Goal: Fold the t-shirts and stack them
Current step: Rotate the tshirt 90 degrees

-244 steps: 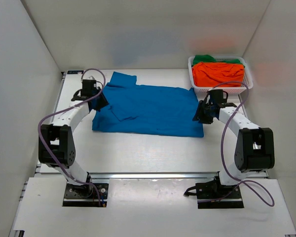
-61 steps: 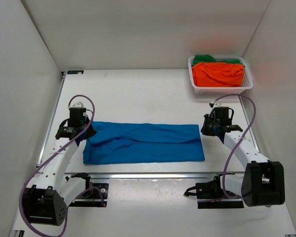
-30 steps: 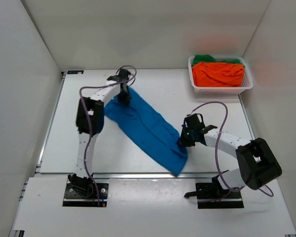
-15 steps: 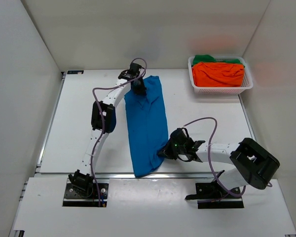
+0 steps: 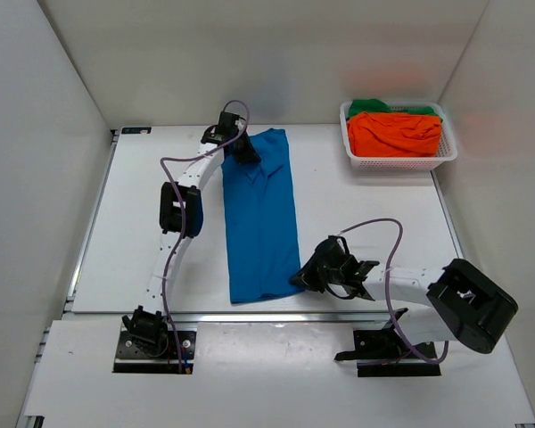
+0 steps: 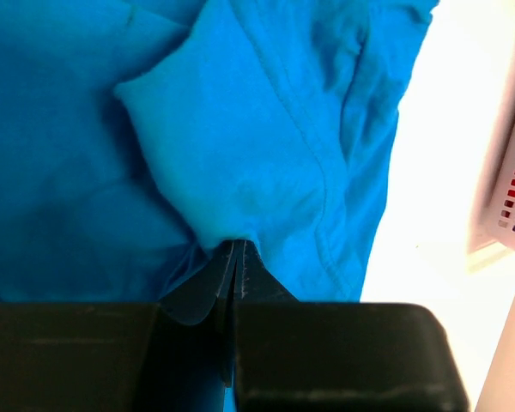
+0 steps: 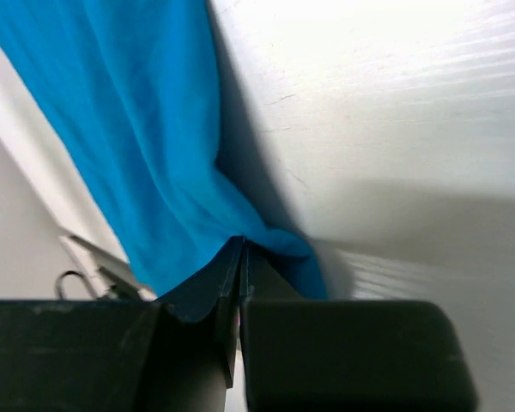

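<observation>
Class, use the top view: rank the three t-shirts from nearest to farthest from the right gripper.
1. The blue shirt: its near corner is pinched by the right gripper, left of that arm.
2. The orange shirt: in the basket at far right, at the front.
3. The green shirt: behind the orange one, at the basket's far side.

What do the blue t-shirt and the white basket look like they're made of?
Blue t-shirt: soft matte knit cloth, likely cotton; it wrinkles and drapes in loose folds. White basket: rigid plastic by the look; its wall is a grid of moulded holes.
</observation>
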You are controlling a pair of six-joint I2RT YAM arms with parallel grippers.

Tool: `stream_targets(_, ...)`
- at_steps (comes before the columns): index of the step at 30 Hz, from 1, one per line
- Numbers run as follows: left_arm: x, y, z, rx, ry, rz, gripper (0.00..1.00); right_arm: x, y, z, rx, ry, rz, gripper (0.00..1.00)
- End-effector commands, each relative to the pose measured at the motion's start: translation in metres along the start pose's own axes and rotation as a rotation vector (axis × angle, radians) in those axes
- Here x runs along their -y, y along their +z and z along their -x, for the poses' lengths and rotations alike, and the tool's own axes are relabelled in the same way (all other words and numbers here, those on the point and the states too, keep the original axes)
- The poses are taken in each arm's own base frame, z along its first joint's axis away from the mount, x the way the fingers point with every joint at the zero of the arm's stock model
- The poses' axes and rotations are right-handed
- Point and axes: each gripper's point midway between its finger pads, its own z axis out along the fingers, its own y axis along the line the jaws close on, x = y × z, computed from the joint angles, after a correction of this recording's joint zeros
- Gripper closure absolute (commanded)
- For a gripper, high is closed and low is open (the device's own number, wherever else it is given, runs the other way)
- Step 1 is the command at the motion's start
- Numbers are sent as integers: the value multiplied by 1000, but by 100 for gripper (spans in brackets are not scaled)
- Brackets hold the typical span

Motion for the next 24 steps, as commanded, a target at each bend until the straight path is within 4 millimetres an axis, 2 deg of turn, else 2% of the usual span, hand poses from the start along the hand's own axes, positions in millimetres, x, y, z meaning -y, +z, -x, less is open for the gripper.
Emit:
stream_targets(1,50,-28,27,82,65,-98,96,2,-9,16,76,-113,-45,100)
stream_targets(3,74,-58,30,99,89,-104,90,-14,-17,20,87,-123,-8,100)
stream_targets(4,79,-64,31,105,98,-109,87,-21,-22,17,78,-144,0,100)
stream_targets(6,81,-90,31,101,110,-86,80,-28,-29,20,96,-213,19,100)
stream_targets(7,75,-94,25,84,114,-44,79,-38,-34,18,95,-240,44,99)
stream_targets(8,67,-107,19,66,134,16,78,-34,-37,25,130,-270,18,95)
stream_targets(9,60,-117,16,56,153,57,77,-34,-38,24,115,-312,16,81)
stream_targets(11,41,-136,-13,-22,190,171,76,-36,-41,35,104,-378,35,63)
stream_targets(12,31,-149,-31,-60,224,216,75,-30,-42,34,73,-433,20,59)
stream_targets(13,32,-155,-47,-75,249,234,72,-25,-43,43,79,-434,-4,52)
stream_targets(14,23,-171,-66,-94,257,249,71,-10,-46,47,52,-437,-55,46)
stream_targets(16,0,-202,-124,-157,257,272,66,4,-52,52,30,-438,-70,42)
stream_targets(17,2,-211,-133,-140,254,260,64,6,-58,53,26,-424,-55,41)
stream_targets(20,-33,-248,-211,-216,252,302,59,18,-66,47,11,-414,-49,34)
stream_targets(21,-29,-252,-227,-228,245,281,58,24,-69,45,4,-409,-58,31)
stream_targets(23,-53,-268,-271,-287,216,297,58,33,-70,39,-20,-409,-64,27)
stream_targets(24,-52,-270,-282,-290,186,284,59,38,-69,34,-35,-410,-65,27)
